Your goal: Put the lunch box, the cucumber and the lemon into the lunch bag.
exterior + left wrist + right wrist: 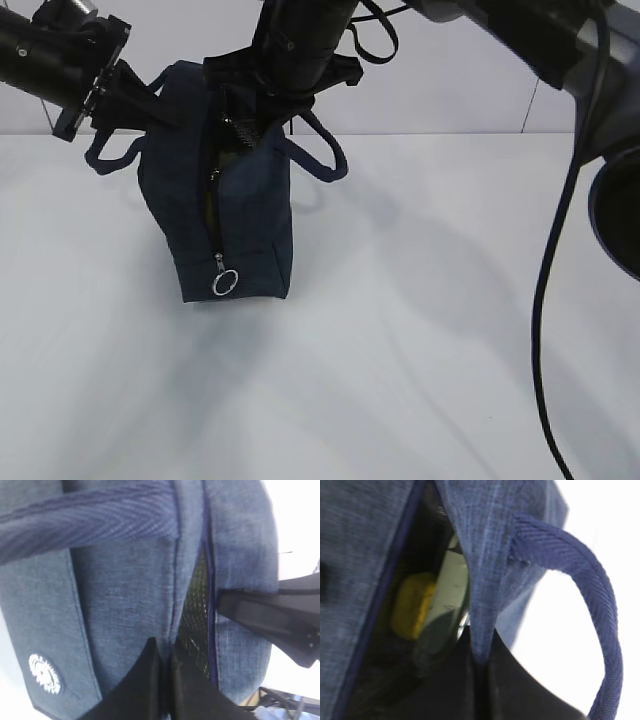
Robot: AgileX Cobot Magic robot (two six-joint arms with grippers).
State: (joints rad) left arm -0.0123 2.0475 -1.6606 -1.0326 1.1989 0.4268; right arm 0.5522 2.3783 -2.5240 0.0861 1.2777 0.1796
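Fingers point(470, 680) of our right gripper point(481, 670) are pressed together on a fold of the lunch bag point(235, 215) at the edge of its opening, pinching the cloth between them. Our left gripper point(164, 680) is likewise closed on the bag's fabric beside the zipper line, near the white logo point(44, 674).

We find the bag standing upright on the white table point(420, 350), held at the top from both sides, its zipper open down the front with the ring pull point(225, 283) hanging at the bottom.

Through the gap, the right wrist view shows the lemon point(412, 605) inside, next to the pale green lid of the lunch box point(451, 592). A dark shape below them may be the cucumber; we cannot confirm it.

We see none of the three items on the table. We judge loading essentially complete, with release the next step.
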